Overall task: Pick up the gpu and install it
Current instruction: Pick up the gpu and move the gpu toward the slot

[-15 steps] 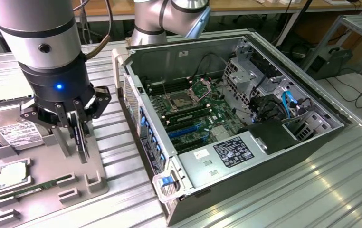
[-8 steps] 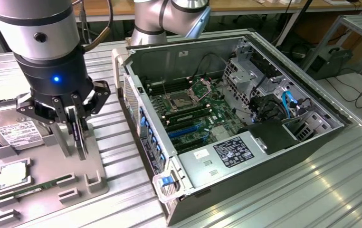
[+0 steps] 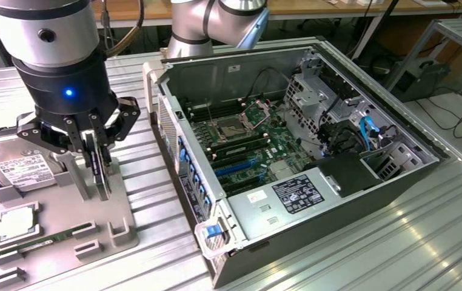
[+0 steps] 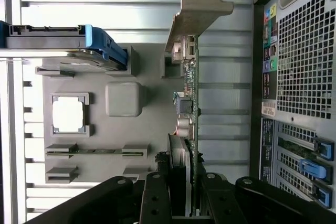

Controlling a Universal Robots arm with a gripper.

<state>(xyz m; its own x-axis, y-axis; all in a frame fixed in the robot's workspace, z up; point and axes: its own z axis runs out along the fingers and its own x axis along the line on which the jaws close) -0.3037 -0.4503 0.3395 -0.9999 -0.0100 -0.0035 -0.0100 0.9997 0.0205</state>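
The gpu is a thin dark card standing on edge over the grey fixture tray, at the exterior view's left. My gripper comes down on it from above, its fingers shut on the card's top edge. In the wrist view the gpu shows edge-on, its silver bracket at the far end, and the black fingers clamp it from both sides. Whether the card's lower edge still touches the tray I cannot tell. The open computer case lies to the exterior view's right, its motherboard with blue slots facing up.
On the tray sit a hard drive with a blue end, a square processor and a green RAM stick. The case's perforated rear panel runs close beside the card. Everything rests on a slatted metal table.
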